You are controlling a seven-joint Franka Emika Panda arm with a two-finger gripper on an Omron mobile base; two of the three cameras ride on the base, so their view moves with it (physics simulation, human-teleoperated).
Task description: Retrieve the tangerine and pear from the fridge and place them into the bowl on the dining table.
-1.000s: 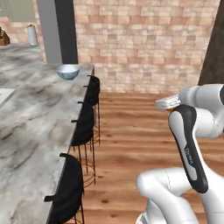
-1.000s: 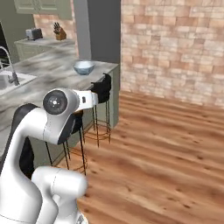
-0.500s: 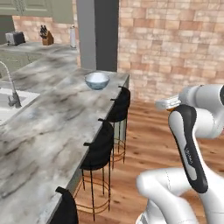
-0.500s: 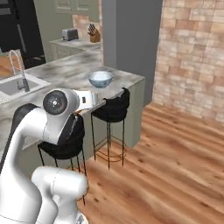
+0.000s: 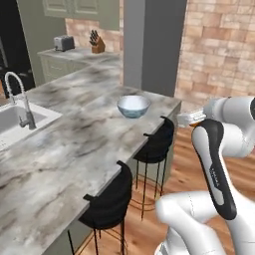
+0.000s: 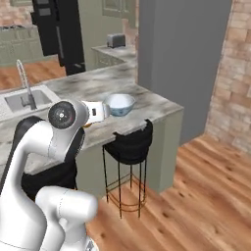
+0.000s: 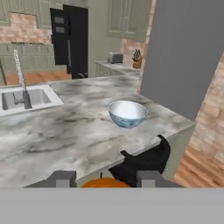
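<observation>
So your base swung round: bowl (image 5: 133, 106) sat much closer on the bench (image 5: 74, 144), jaws clamped on the tangerine (image 7: 105, 183), drop-off looked next.

- No text, label, brand, number or sign can be read in any of the three views.
- The black fridge (image 7: 72, 39) beyond the far edge of the tabletop (image 7: 65, 131) shows plain dark doors, with no lettering that can be made out.
- The toaster (image 5: 63, 43) and knife block (image 5: 96, 44) on the back counter are too small and blurred to show any marking.
- The bowl (image 5: 133, 106), near the tabletop's end corner, has a blue-patterned pale outside with no readable text.
- The robot's white arm carries no legible logo or writing.
</observation>
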